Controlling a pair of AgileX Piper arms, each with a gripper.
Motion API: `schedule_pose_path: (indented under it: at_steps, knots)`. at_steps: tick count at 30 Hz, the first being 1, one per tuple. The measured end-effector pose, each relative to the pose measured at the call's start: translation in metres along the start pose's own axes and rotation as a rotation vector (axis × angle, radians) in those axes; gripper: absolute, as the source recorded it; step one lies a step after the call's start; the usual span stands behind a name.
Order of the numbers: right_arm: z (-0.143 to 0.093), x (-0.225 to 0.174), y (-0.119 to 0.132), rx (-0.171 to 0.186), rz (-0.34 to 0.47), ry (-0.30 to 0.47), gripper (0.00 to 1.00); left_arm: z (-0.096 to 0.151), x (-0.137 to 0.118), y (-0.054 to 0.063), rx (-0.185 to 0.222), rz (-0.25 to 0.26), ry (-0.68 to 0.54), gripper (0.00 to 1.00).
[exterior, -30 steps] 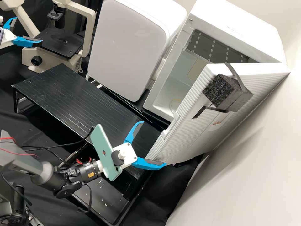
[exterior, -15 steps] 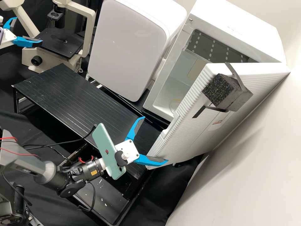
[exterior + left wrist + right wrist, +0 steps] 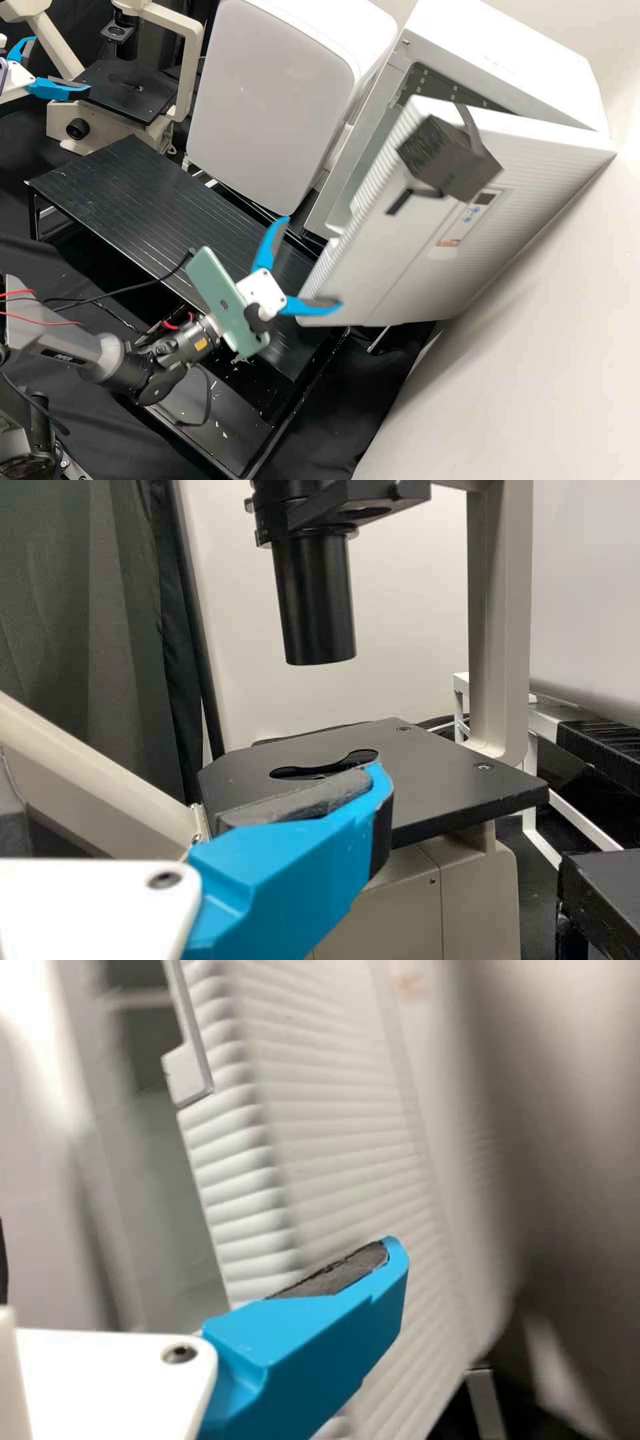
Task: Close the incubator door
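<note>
Over at the incubator [image 3: 507,60], the door [image 3: 393,253] stands partly open, closing unfinished; right hand [image 3: 314,262] and left hand [image 3: 61,65] both spread apart.

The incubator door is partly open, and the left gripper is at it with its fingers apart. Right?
Wrong gripper: it is the right gripper that is at the incubator door, as the right wrist view shows. The door is partly open, and that gripper's fingers are apart.
</note>
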Motion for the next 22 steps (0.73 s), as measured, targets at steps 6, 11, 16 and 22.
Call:
schedule_pose_path:
  at_steps: [6, 11, 16, 22]
  knots:
    - [-0.012, 0.007, -0.018, -0.018, -0.136, 0.081, 1.00, 0.000, 0.000, 0.000, 0.000, 0.000, 0.000, 1.00]
    - [-0.014, 0.002, -0.018, -0.008, -0.115, 0.075, 1.00, 0.000, 0.000, 0.000, 0.000, 0.000, 0.000, 1.00]
    - [-0.018, -0.014, -0.018, 0.002, 0.032, 0.046, 1.00, 0.000, 0.000, 0.000, 0.000, 0.000, 0.000, 1.00]
    - [-0.018, -0.029, -0.021, 0.018, 0.070, 0.024, 1.00, 0.000, 0.000, 0.000, 0.000, 0.000, 0.000, 1.00]
